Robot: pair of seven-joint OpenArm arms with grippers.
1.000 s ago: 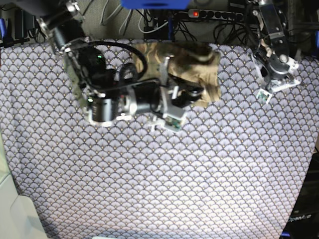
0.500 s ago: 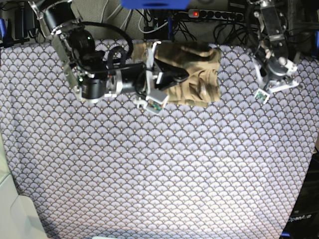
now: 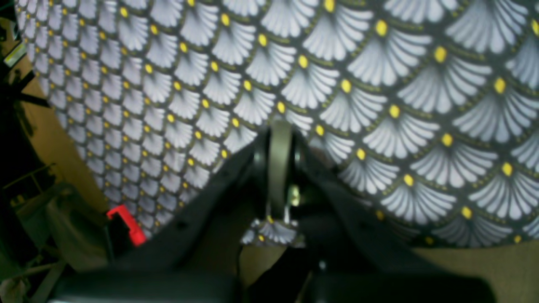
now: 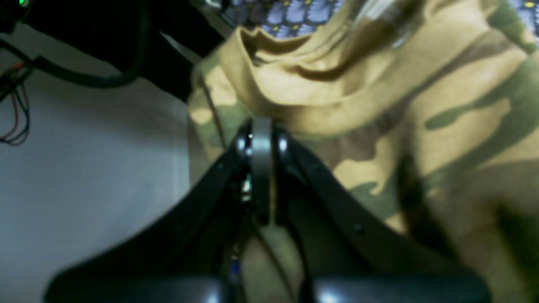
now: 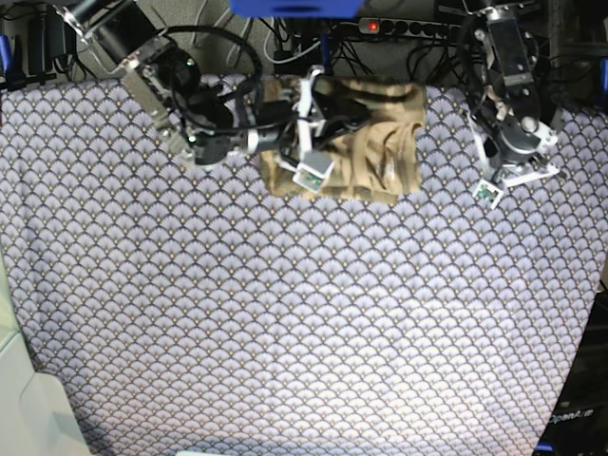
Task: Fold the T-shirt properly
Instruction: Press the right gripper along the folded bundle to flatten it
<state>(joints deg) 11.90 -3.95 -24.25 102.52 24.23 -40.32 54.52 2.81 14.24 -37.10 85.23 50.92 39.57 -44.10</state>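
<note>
Base view puts your right hand (image 5: pixel 353 114) over the T-shirt (image 5: pixel 375 161), which lies folded into a compact bundle at the far edge of the counter (image 5: pixel 304 323), directly beneath and just beyond that hand. Your right arm reaches in from the far corner on its own side, and its wrist camera housing sits over the near edge of the bundle. Your right wrist view shows that hand (image 4: pixel 261 139) with its jaws pressed together; the tips are in the air above the shirt, with a thick tan fold beyond them, though you cannot tell from here whether any fabric is pinched between them. Camouflage streaks of olive and brown run away to the hand's right, and a strip of the patterned cloth (image 4: pixel 290 12) shows past the fold, ahead of the tips.

Your left hand (image 5: pixel 489 185) is well apart from the shirt, near the far corner of the counter on its own side. Your left wrist view shows this hand (image 3: pixel 280 139) with jaws fully together, nothing between them, the tips well above the fan-scale cloth (image 3: pixel 379 75). Beside and behind the hand, the cloth's edge gives way to a tan surface, and a small red clip (image 3: pixel 126 223) sits off to the hand's left.
</note>
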